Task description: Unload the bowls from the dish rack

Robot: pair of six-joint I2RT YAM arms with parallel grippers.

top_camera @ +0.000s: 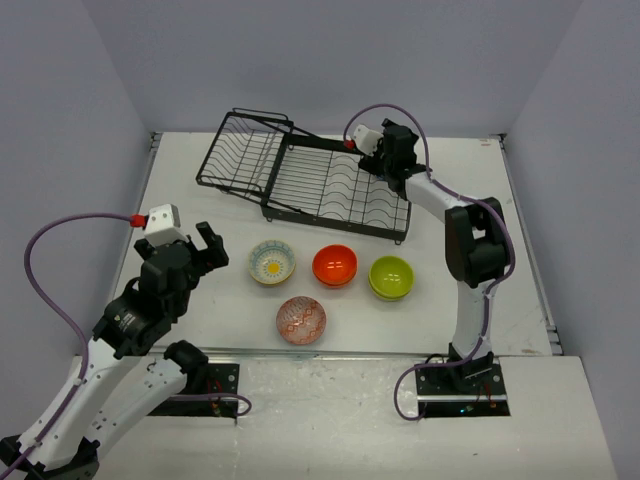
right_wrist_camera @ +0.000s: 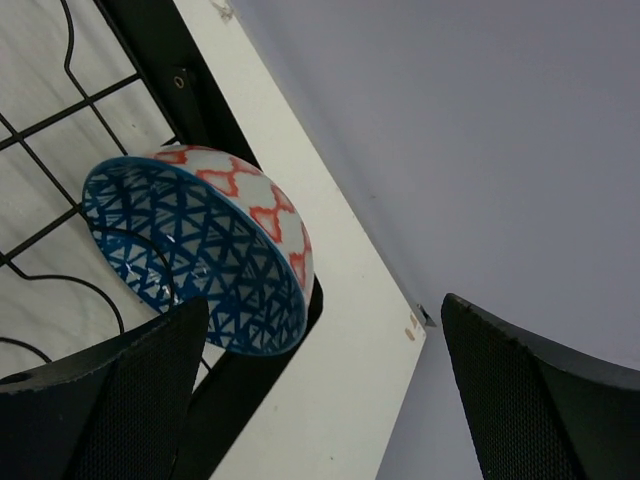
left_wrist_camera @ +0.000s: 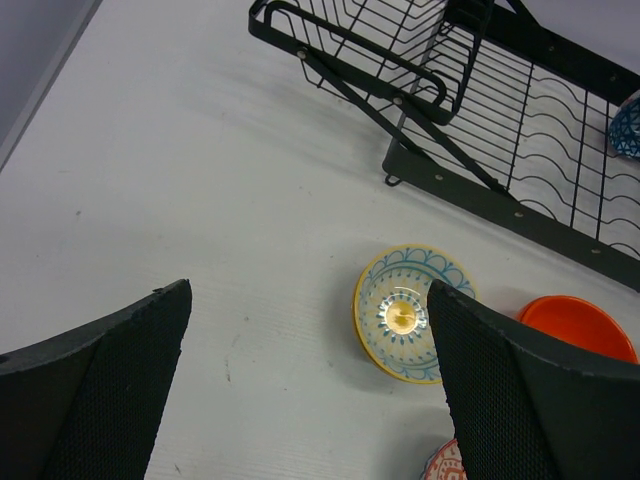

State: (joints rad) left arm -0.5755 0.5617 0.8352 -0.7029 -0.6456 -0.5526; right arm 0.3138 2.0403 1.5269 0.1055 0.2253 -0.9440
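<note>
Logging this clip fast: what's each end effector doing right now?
Left end effector: open, holding nothing.
Right end effector: open, holding nothing; the blue bowl sits ungripped in the dish rack beside it.

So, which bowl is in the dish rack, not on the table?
The blue patterned bowl: it stands on edge in the dish rack. The cream bowl, orange-red bowl, lime green bowl and pinkish bowl sit on the table.

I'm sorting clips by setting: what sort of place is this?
Likely a robot test cell, not a kitchen: plain walls box in a white table, two arms bolted at its edge, a dish rack and bowls laid out.
</note>
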